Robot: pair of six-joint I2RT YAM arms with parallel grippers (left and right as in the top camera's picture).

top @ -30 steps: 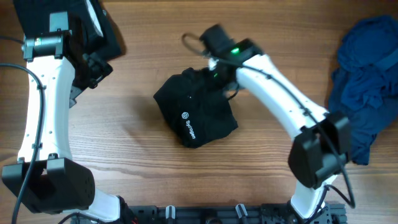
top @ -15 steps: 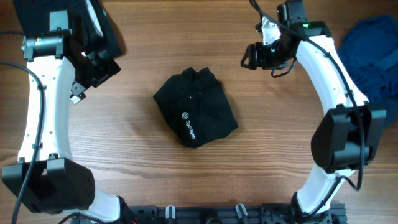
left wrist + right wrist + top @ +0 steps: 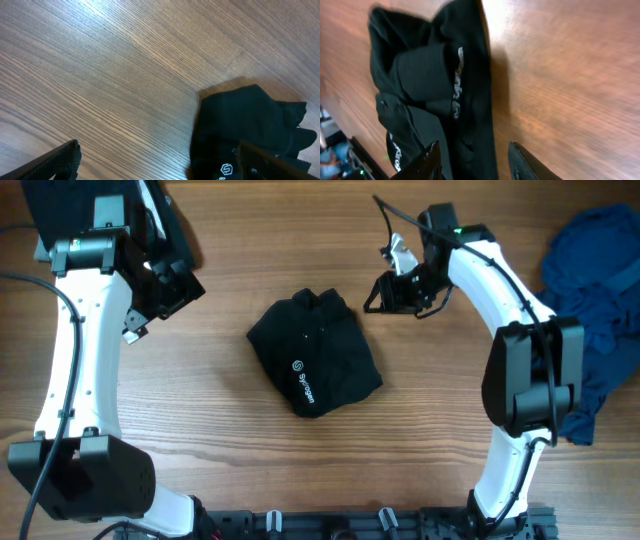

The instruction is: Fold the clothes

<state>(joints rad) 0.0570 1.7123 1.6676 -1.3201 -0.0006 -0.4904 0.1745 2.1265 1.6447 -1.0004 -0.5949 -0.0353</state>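
Observation:
A black shirt [image 3: 315,365] with a small white round logo lies folded into a compact bundle at the middle of the table. It also fills the left half of the right wrist view [image 3: 435,95] and shows at the lower right of the left wrist view [image 3: 245,125]. My right gripper [image 3: 380,295] hovers just off the bundle's upper right corner. Its jaws [image 3: 476,162] stand part open, nothing is between them, and the shirt lies beyond. My left gripper [image 3: 172,288] hangs wide open over bare wood left of the shirt [image 3: 160,170].
A heap of dark blue clothes [image 3: 590,310] lies at the table's right edge, behind the right arm. More black fabric [image 3: 160,220] sits at the back left corner, under the left arm. Bare wooden table [image 3: 220,440] surrounds the bundle.
The right gripper left the shirt's top edge, swung out to the right, then came back a little toward the bundle, with its jaws narrowing. The shirt stayed put. The left arm barely shifted.

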